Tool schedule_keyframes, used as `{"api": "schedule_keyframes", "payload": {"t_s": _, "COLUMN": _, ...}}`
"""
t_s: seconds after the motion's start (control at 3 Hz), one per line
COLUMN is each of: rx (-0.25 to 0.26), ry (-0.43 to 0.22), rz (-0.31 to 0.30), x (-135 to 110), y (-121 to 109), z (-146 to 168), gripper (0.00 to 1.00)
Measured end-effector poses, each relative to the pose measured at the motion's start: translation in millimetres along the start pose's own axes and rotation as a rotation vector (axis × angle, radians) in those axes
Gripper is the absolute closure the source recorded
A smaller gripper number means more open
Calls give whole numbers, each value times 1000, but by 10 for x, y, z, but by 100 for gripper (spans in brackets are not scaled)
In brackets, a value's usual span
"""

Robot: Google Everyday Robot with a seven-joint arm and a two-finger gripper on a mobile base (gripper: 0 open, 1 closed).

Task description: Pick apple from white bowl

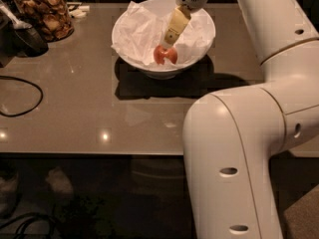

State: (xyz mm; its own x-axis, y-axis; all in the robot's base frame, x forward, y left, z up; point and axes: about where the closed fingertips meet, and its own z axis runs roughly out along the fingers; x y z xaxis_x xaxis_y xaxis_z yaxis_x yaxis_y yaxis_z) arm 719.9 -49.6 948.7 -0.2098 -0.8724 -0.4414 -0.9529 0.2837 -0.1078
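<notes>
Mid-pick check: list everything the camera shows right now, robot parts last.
apple: one, red-orange, inside the bowl, at the gripper tip
bowl: one, white, far middle of the table
tissue paper: crumpled, white, lining the bowl
jar: one, glass with brown snacks, far left corner
cable: one, black, looped at the table's left edge
table: one, glossy grey-brown
arm: one, white, fills the right side, reaching over the bowl
gripper: one, cream, tip at the apple inside the bowl
</notes>
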Motion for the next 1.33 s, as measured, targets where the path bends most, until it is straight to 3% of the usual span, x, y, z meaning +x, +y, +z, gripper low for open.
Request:
{"api": "schedule_keyframes", "payload": {"t_s": 0.67, "rx": -29, "ry": 27, "rz": 42, "x": 126, "y": -91, "z": 296, "gripper": 8}}
{"api": "schedule_keyframes", "payload": {"t_s": 1.0, "rx": -49, "ry": 35, "rz": 48, "x": 125, "y": -82, "z": 415, "gripper": 12}}
{"api": "schedule_keyframes", "payload": {"t_s": 1.33, "rx": -66, "ry": 43, "rz": 54, "x": 136, "y": -69, "z": 503, "gripper": 22}}
